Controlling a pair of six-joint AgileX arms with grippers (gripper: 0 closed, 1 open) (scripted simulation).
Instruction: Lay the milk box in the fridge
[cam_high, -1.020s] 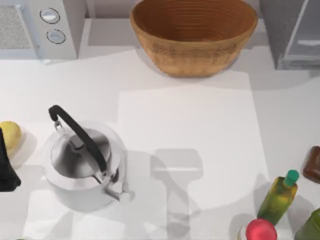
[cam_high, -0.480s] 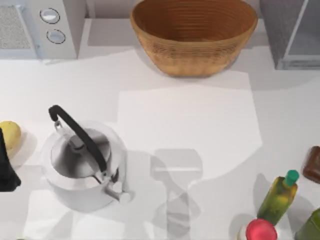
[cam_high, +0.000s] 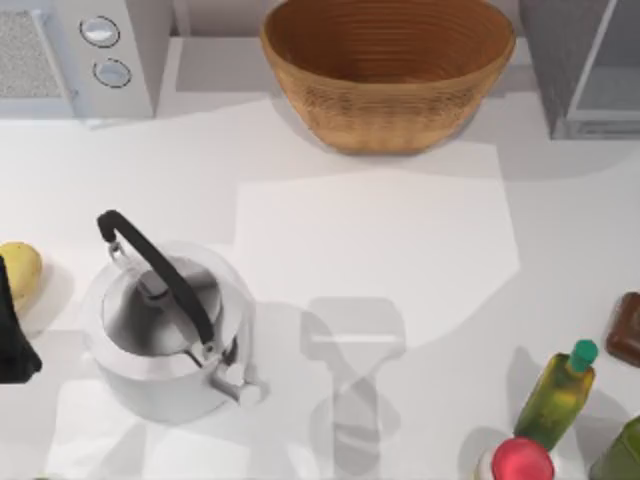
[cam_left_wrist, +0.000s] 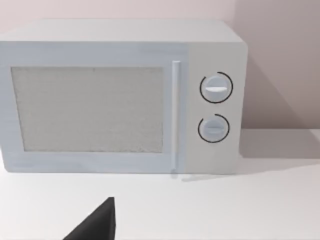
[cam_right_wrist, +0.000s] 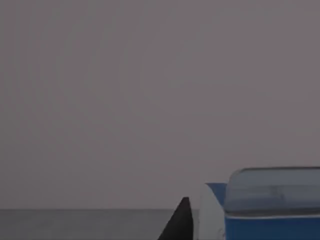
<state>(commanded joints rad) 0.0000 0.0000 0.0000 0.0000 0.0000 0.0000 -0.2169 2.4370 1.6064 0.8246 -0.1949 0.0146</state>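
Gone from the fridge (cam_high: 558, 60) at the desk's back right corner is the bright strip that crossed its pale silvery panel a second ago; the arm shadow low on the desk (cam_high: 380, 240) has also changed shape. Judged: the right arm is working at the fridge and placement is under way, not finished.

- Milk box (cam_right_wrist: 272, 210): blue carton with a white edge and a glossy top, touching or just beside the right gripper (cam_right_wrist: 179, 222), against a flat grey surface, possibly the fridge's inside. Whether that gripper is clamped on it cannot be told.
- Fridge: boxy, silvery grey.
- Basket (cam_high: 388, 70): woven, brown, ribbed bowl shape, left of the fridge.
- Kettle (cam_high: 165, 335): polished metal, black arched handle.
- Microwave (cam_left_wrist: 120, 97): pale grey, two round dials.
- Green bottle (cam_high: 557, 395): glossy, green cap, front right.
- Left gripper (cam_high: 12, 335): parked at the left edge; grip state cannot be told.
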